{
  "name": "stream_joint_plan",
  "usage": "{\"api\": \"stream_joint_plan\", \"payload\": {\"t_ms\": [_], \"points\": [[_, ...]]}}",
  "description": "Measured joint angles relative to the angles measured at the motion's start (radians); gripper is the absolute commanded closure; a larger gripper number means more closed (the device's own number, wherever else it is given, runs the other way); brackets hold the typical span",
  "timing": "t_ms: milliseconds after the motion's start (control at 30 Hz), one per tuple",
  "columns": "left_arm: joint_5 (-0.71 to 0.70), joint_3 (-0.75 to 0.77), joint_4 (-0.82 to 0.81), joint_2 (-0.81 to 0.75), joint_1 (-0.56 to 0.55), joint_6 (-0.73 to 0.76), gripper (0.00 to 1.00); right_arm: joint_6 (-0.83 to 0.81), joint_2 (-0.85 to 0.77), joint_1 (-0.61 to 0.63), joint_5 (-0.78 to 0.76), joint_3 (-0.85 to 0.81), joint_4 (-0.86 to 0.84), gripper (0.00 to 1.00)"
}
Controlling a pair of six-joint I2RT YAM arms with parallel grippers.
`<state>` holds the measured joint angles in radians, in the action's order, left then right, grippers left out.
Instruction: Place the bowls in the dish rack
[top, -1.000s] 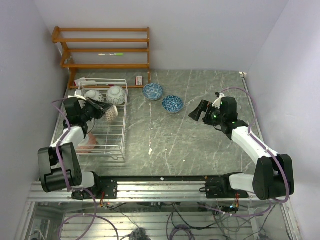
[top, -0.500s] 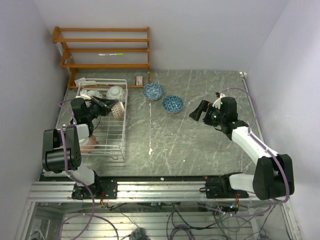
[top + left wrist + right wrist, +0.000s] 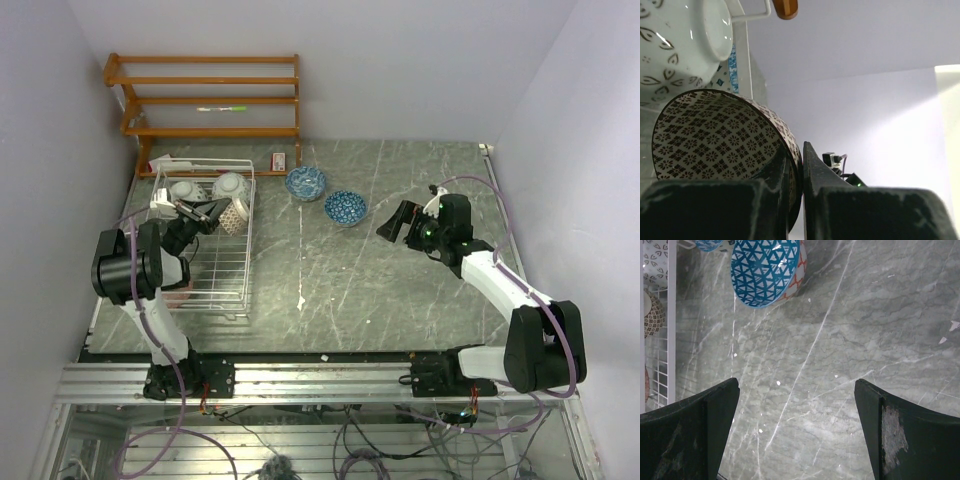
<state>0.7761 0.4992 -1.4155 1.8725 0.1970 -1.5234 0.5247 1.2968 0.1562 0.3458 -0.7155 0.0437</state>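
My left gripper (image 3: 207,212) is shut on the rim of the brownish patterned bowl (image 3: 232,216) and holds it on edge inside the white wire dish rack (image 3: 248,262), near its far right side. In the left wrist view the fingers (image 3: 812,170) pinch that bowl's wall (image 3: 715,135), next to a pale leaf-patterned bowl (image 3: 685,45). Two pale bowls (image 3: 183,190) (image 3: 232,185) stand at the rack's far end. Two blue bowls (image 3: 305,182) (image 3: 345,207) sit on the table. My right gripper (image 3: 392,222) is open and empty right of them; one blue bowl (image 3: 765,267) lies ahead of its jaws.
An orange-brown wooden shelf unit (image 3: 210,100) stands against the back wall, with a green pen on it. A small red and white box (image 3: 281,160) lies by the rack's far right corner. A reddish bowl (image 3: 180,291) shows partly under my left arm in the rack.
My left arm has swung further over the rack and carried the brownish bowl toward its far right end. The right arm has barely moved.
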Motion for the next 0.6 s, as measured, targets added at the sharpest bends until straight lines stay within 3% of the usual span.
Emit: {"api": "stream_joint_plan", "payload": {"t_ms": [100,300,600], "points": [[-0.026,-0.002,-0.106,0.055,0.003,-0.064,0.87,0.000,0.000,0.000,0.003,0.000,-0.002,0.00],[-0.035,-0.003,-0.073,0.036,0.005,-0.061,0.76,0.001,0.000,0.000,0.002,0.000,-0.002,0.00],[-0.047,0.021,0.286,-0.123,0.026,0.106,0.69,0.006,0.000,0.000,0.003,0.000,-0.005,0.00]]}}
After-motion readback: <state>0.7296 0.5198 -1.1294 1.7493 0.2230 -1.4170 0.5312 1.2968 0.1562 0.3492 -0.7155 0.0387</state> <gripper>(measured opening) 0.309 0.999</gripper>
